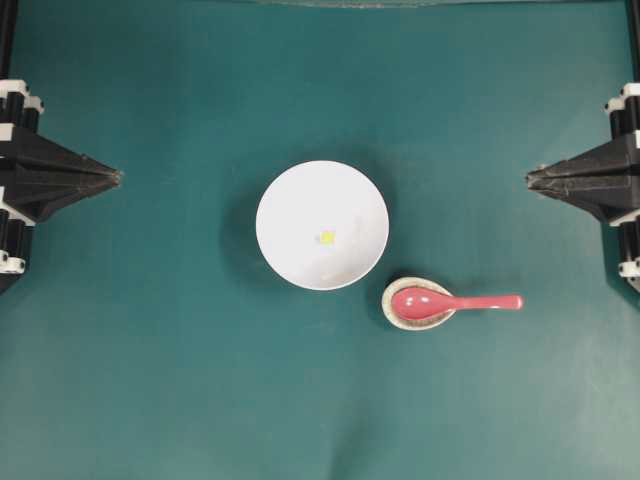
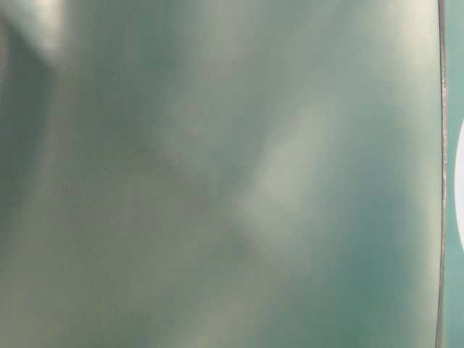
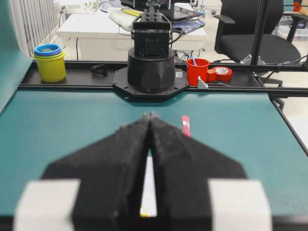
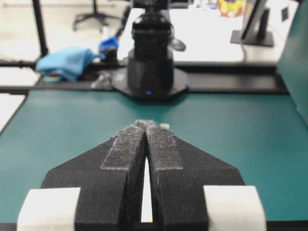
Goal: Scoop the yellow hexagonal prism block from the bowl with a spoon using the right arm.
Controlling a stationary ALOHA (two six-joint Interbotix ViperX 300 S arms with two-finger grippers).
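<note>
speckled dish [image 1: 397, 315], teal table [image 1: 150, 380]

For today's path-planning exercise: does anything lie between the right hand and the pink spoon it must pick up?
Nothing visible does. Overhead, only bare green table lies between the right hand and the spoon, whose handle points toward that side and whose scoop rests in a small speckled dish.

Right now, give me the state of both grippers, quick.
Left gripper: jaws shut, holding nothing, parked at the left edge.
Right gripper: jaws shut, holding nothing, parked at the right edge.
</note>
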